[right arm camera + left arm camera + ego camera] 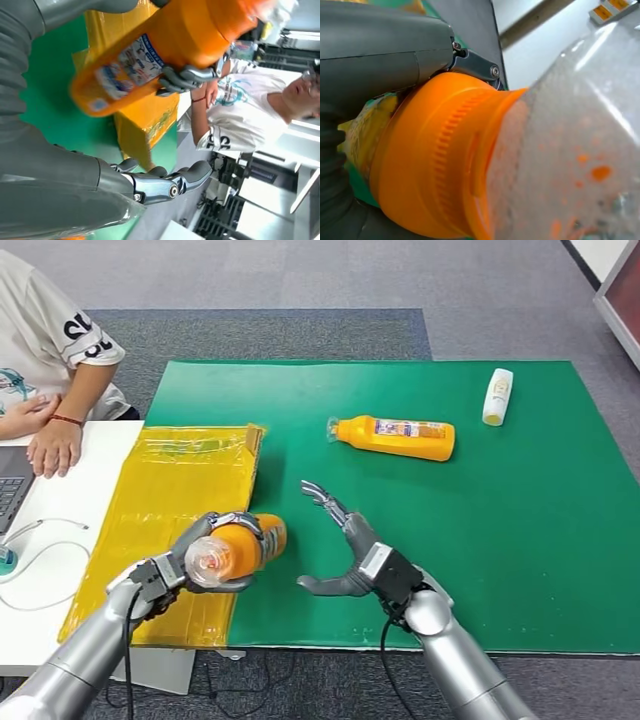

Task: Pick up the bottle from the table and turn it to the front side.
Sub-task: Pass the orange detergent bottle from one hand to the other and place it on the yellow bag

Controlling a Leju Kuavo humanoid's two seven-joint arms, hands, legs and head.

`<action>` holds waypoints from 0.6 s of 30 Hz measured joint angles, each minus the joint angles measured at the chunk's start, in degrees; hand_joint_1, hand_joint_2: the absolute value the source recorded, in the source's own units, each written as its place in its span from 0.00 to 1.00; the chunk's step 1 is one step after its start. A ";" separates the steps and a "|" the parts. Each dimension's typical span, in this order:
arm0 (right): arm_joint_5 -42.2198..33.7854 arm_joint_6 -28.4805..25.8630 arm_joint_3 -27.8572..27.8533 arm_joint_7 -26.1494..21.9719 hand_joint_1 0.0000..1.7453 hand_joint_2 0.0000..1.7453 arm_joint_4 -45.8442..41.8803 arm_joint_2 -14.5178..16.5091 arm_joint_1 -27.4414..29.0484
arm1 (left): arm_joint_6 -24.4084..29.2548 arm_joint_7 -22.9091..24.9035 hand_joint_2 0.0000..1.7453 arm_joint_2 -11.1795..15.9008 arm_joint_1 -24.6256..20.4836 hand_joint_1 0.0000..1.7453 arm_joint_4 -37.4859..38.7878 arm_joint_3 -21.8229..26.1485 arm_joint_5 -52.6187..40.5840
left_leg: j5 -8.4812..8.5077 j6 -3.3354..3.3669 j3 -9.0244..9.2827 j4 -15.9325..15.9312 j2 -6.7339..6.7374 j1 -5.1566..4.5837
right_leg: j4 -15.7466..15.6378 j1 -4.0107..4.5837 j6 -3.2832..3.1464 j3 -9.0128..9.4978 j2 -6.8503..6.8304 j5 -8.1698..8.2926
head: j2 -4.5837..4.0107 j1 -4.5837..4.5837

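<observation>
I am holding the orange bottle [240, 550] lifted off the green mat [453, 560] in my left hand [198, 562], fingers wrapping its body, clear cap end pointing left and slightly toward me (toward 8 o'clock). My right hand [343, 545] is waiting just beside it at 3 o'clock, fingers spread, holding nothing. Pick-up looks done; turning the label frontward is remaining, I judge.
</observation>
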 joint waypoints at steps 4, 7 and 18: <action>-0.79 1.48 -3.77 -0.69 0.00 1.00 1.14 0.05 1.79 | 5.80 2.39 1.00 1.09 -1.78 1.00 -0.05 -2.38 -7.37 | 0.01 0.02 -0.02 0.00 -0.01 -0.01 | 0.00 0.00 0.02 0.00 0.01 0.01 | 0.00 0.02; -0.27 1.63 -5.39 -0.84 0.00 1.00 1.83 0.16 2.59 | 7.47 4.29 1.00 1.31 -2.77 1.00 -0.06 -3.81 -10.20 | 0.00 0.03 -0.04 0.02 0.00 -0.01 | -0.01 -0.02 0.03 0.00 0.01 0.02 | 0.00 0.02; 0.92 1.61 -7.06 -1.09 0.00 1.00 3.44 1.05 3.02 | 6.04 7.15 1.00 2.93 -6.34 1.00 0.63 -8.47 -13.63 | 0.01 0.02 -0.04 0.03 0.00 0.00 | -0.01 0.01 0.01 -0.02 0.01 0.03 | 0.00 0.01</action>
